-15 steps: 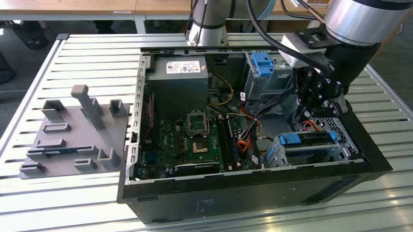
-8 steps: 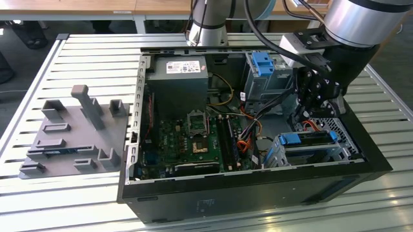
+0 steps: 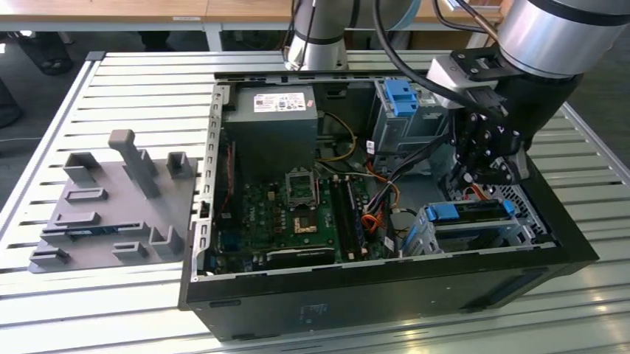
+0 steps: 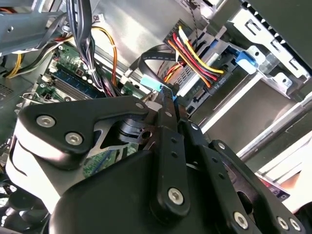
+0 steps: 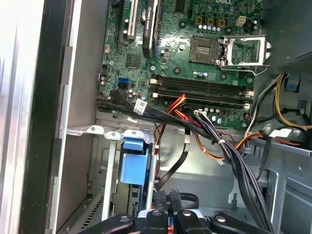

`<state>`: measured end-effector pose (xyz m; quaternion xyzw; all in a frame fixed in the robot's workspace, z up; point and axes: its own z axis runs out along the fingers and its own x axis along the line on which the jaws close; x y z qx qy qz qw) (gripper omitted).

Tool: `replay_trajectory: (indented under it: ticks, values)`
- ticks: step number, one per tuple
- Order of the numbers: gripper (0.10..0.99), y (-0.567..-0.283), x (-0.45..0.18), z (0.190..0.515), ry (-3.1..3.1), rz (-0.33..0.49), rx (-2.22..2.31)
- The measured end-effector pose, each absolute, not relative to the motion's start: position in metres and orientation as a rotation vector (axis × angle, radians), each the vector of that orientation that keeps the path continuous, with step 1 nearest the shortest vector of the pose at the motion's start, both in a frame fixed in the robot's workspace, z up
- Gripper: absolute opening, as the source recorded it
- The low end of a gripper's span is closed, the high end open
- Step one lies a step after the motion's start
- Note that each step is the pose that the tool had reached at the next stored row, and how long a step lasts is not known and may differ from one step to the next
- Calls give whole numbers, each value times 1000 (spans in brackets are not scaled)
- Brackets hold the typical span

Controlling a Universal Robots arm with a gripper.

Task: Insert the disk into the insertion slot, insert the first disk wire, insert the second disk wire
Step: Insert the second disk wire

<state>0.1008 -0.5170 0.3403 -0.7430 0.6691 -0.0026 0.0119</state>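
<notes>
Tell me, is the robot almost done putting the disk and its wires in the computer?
Partly done, it looks. Done: the disk, in its blue frame, sits in the insertion slot. In hand: the pincer seems shut on a black wire with a light blue plug, close to the disk. Left: I cannot see either wire plugged into the disk yet.

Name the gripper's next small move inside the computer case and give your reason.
Probably a short, slow push toward the disk, which already sits in the insertion slot. In the second wrist view the gripper pinches a blue-tipped connector aimed at the drive bay, seemingly not yet plugged in.
</notes>
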Motion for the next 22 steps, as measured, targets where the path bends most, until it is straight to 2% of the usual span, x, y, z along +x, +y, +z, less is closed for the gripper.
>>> replay_trajectory:
  ticks: [5,11,22]
  values:
    - [149,-522,101,340,2086,-7,-2316]
    - [149,-528,101,339,2054,59,-2280]
    - [149,-537,101,335,2108,57,-2229]
